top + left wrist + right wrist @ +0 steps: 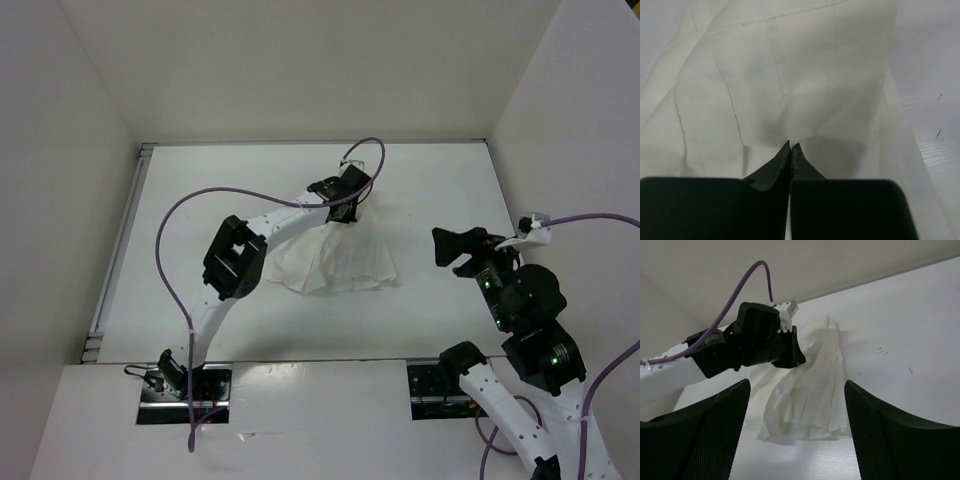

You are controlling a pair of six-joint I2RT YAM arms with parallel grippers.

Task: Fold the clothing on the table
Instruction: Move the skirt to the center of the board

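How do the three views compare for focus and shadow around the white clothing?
Top external: evenly lit and sharp, clothing throwing only a faint shadow on the table. Left wrist: dim, a grey shadow on the fabric ahead of the shut left pincer. Right wrist: pleats readable, right pincer a dark, soft-edged foreground.

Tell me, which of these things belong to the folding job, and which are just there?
Part of the job: clothing, table, left fingers pinched shut on the clothing, right fingers open.
Just there: purple cables, white walls.
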